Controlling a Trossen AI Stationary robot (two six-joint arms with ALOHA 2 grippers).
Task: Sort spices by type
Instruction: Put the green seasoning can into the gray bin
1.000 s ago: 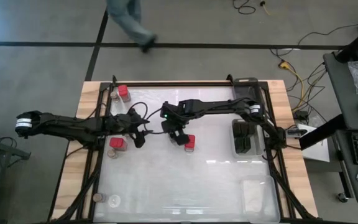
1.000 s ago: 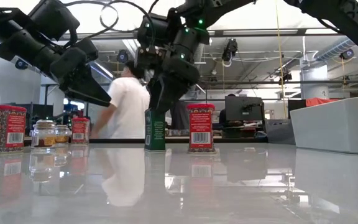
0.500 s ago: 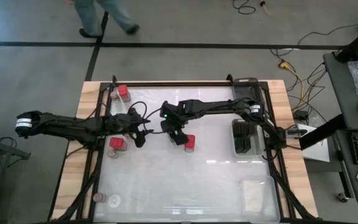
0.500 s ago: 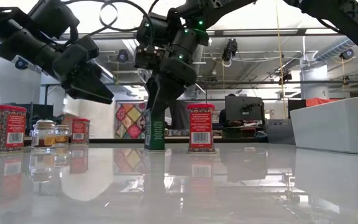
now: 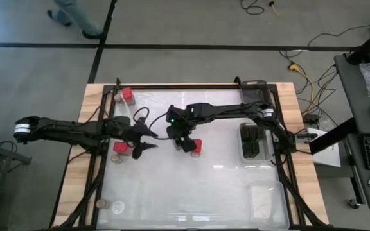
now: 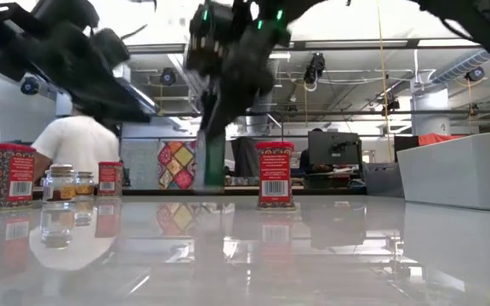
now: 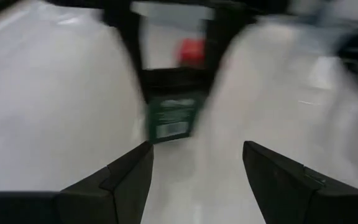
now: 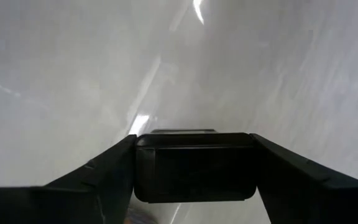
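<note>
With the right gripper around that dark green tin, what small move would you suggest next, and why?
Probably lift the dark green tin higher, straight up. The right gripper has its fingers on both sides of the tin, whose dark lid fills the gap between them, and in the low view the tin seems to be slightly off the table. The red tin stands close beside it, so a sideways move could knock it. The left gripper waits open nearby.

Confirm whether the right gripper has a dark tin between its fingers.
Yes: in the right wrist view the dark tin sits squarely between the right gripper's fingers.
</note>
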